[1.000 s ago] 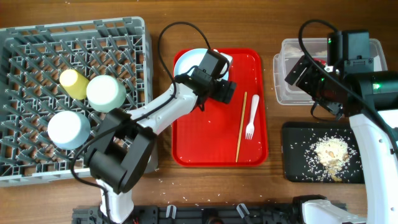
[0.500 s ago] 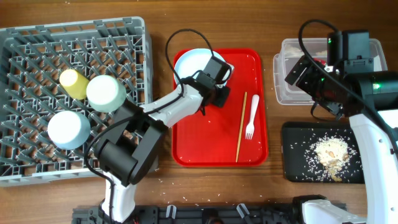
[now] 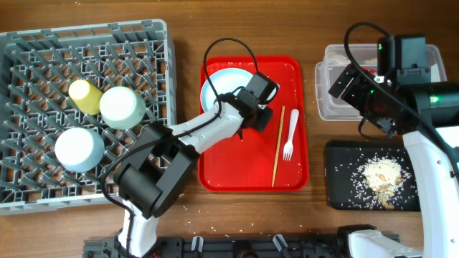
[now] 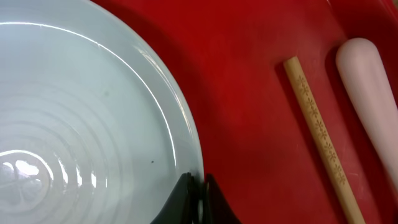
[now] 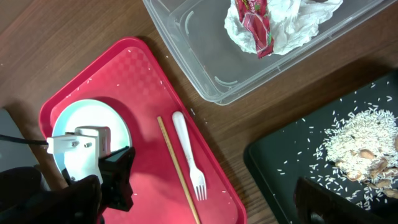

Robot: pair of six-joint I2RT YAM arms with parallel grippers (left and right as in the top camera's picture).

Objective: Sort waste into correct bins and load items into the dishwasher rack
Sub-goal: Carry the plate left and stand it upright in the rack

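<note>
While left gripper [image 4: 198, 188] pinches plate [image 4: 93, 112] rim, right gripper [image 5: 186, 202] gapes empty; wrapper [image 5: 255, 25] print unreadable.

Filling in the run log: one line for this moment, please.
left gripper: shut on pale blue plate rim | right gripper: open, by clear tub | white fork, chopstick: on red tray

From above, the left arm covers the side of the plate [image 3: 219, 87] nearest the middle of the red tray [image 3: 240, 168], and the tips of the left pincer [image 4: 198, 194] sit hidden under its wrist. In the left wrist view the plate runs off the left and bottom edges, the chopstick [image 4: 317, 130] off the bottom, the fork [image 4: 367, 87] off the right. Right of the red tray, the right arm hides part of the clear tub [image 3: 323, 97]. The right pincer [image 5: 194, 208] shows only as dark blurs.
</note>
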